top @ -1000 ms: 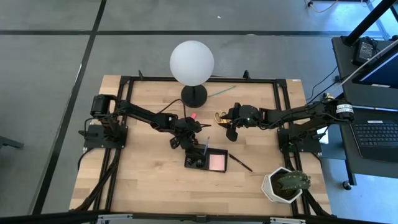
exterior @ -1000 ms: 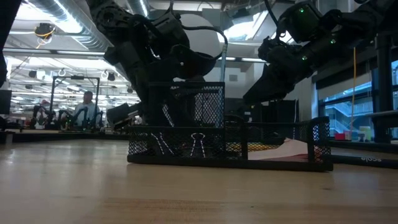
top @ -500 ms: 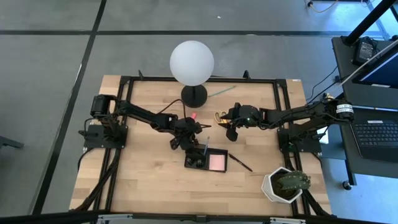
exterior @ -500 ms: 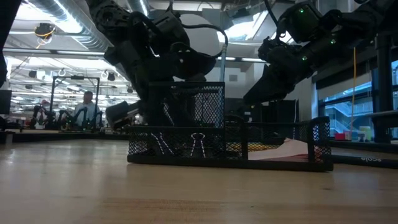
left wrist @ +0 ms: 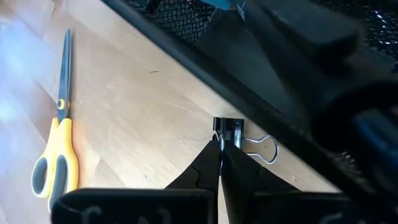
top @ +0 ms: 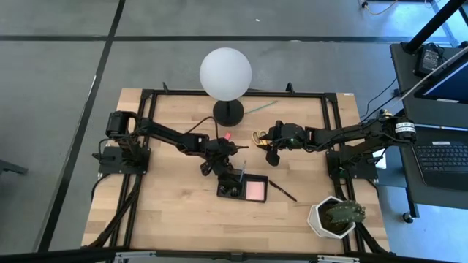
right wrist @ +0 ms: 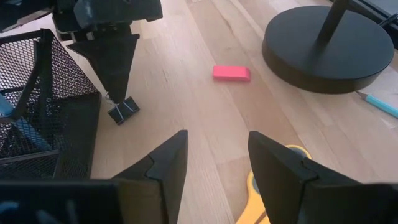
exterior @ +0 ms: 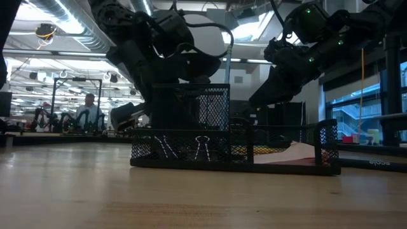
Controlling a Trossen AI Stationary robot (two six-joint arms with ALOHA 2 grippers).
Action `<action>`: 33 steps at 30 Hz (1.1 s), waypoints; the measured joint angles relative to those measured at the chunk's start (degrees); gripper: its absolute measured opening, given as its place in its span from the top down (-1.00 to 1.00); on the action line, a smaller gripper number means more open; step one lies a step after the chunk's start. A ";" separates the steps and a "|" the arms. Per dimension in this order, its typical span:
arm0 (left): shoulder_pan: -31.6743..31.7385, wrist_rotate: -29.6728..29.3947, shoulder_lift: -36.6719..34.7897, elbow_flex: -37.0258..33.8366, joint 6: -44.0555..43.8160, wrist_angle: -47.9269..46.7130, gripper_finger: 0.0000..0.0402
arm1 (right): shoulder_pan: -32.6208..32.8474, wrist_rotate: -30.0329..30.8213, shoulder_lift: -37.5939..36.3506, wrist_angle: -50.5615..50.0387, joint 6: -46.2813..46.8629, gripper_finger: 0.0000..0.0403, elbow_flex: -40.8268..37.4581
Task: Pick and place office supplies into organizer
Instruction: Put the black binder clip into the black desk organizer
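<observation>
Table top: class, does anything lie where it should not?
Yes. The yellow scissors and pink eraser lie loose on the wood, outside the organizer. The left gripper pinches a binder clip beside it.

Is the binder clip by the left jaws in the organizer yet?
Still out. The binder clip lies on the table beside the organizer wall, with the left gripper shut on its wire handle.

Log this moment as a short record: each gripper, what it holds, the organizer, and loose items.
left gripper: shut on binder clip, on the table beside the organizer
right gripper: open, empty, above the scissors
organizer: black mesh, clips and pink pad inside
pink eraser: loose on the table near the lamp base
</observation>
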 joint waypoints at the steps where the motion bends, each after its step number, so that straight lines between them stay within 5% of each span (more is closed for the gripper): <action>1: -0.09 -0.21 0.00 0.00 -0.03 0.00 0.98 | 0.00 0.00 0.00 0.01 0.00 0.15 0.00; 12: -1.52 -13.77 -4.30 -0.15 -7.08 -2.83 0.99 | 0.00 0.00 0.00 -0.77 0.11 0.15 0.02; 23: -3.18 -22.48 -16.52 -0.13 -26.99 -9.85 0.99 | 0.02 0.00 0.00 -0.62 0.24 0.15 0.02; 27: -4.72 -20.38 -21.83 -0.11 -34.71 -9.51 0.99 | 0.02 0.00 0.00 -0.51 0.26 0.15 0.02; 33: -7.78 -4.81 -28.16 -0.11 -44.38 -7.70 0.99 | 0.02 0.00 0.00 -0.60 0.24 0.15 0.02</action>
